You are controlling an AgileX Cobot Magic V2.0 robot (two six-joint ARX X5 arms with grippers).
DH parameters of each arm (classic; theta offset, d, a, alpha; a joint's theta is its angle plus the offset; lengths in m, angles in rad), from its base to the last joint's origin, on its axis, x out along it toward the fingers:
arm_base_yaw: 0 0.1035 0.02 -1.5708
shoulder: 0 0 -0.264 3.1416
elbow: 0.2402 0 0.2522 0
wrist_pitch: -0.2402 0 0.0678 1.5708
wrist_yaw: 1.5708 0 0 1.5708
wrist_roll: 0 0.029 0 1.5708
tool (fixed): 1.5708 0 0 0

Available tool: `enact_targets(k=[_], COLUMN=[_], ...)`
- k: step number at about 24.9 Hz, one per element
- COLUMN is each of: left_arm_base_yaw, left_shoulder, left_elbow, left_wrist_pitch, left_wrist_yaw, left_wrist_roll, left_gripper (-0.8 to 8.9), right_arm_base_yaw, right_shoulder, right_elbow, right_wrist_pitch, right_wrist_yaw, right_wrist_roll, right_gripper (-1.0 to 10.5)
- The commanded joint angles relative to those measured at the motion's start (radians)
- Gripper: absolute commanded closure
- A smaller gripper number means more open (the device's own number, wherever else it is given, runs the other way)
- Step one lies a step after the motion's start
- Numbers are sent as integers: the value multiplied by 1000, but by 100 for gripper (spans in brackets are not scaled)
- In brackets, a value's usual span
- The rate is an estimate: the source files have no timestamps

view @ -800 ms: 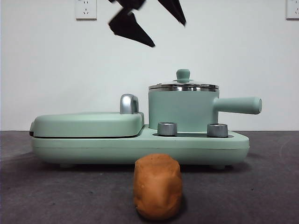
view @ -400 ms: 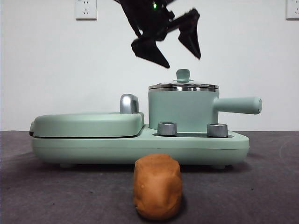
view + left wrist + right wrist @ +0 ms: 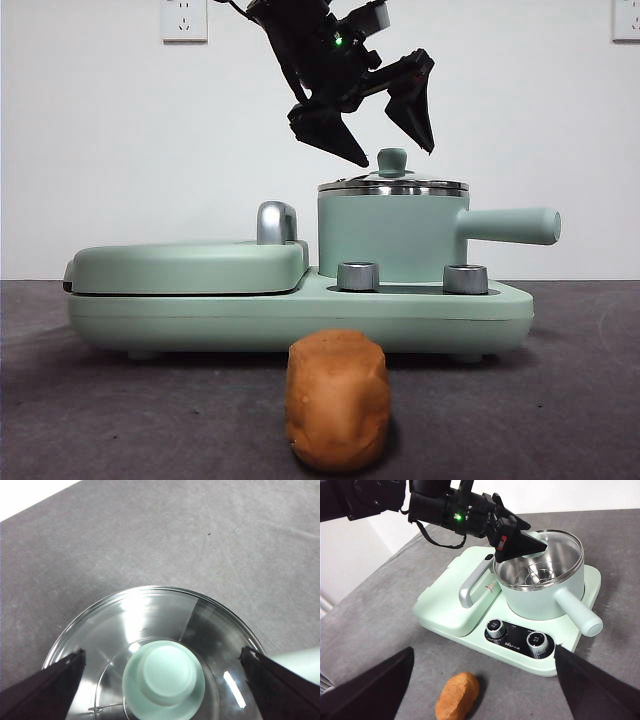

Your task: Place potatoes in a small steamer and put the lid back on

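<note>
Standing on the dark table (image 3: 100,420), the mint-green cooker base (image 3: 300,315) takes up most of the scene, with its flat griddle cover (image 3: 190,265) closed on one side and the small steamer (image 3: 390,235) seated on the other, its side handle (image 3: 510,225) pointing away from the griddle. Above the pot hangs the left gripper (image 3: 385,145), its two black jaws spread wide and straddling the knob without touching it; from its own wrist camera the jaws sit at either side of the lid (image 3: 150,630), with the knob (image 3: 164,672) centred between them. The right gripper (image 3: 480,690) waits well back from the cooker, jaws also spread and holding nothing.

The glass lid sits on the steamer's steel rim, so the pot is closed. The potato (image 3: 338,400) lies on the table just in front of the cooker base, apart from both grippers. Smallest of all are the two steel dials (image 3: 358,276) on the front of the base.

By my reckoning the job has barely begun: nothing is in the pot and the lid is not yet lifted. What remains is closing on the knob, taking the lid off, loading the potato, and setting the lid back.
</note>
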State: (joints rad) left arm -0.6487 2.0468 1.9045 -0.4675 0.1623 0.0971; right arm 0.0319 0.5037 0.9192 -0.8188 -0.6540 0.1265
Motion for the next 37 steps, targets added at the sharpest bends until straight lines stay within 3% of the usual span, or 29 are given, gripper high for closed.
enact_targets(k=[1, 8, 11, 15, 18, 25, 33, 37], left_arm_base_yaw=[-14, -20, -20, -20, -20, -20, -16, -14], left_shoulder=[25, 36, 40, 45, 45, 45, -22, -127], left_elbow=[31, 31, 31, 31, 31, 31, 32, 32], left_wrist_pitch=[12, 6, -18, -13, -9, -11, -33, -124], left_wrist_yaw=[1, 1, 1, 1, 1, 1, 1, 1], left_wrist_roll=[22, 30, 32, 33, 34, 48, 44, 48], left_gripper=[323, 328, 412, 421, 561, 763, 763, 763], right_arm_base_yaw=[2, 2, 2, 2, 2, 2, 2, 2], right_shoulder=[4, 4, 4, 4, 4, 4, 4, 6], right_elbow=[13, 13, 13, 13, 13, 13, 13, 13], right_wrist_pitch=[10, 10, 10, 10, 10, 10, 8, 7], right_wrist_yaw=[0, 0, 0, 0, 0, 0, -2, -1], right_wrist_roll=[-14, -14, -14, -14, -14, -14, -3, 5], right_gripper=[499, 499, 499, 499, 499, 499, 499, 499])
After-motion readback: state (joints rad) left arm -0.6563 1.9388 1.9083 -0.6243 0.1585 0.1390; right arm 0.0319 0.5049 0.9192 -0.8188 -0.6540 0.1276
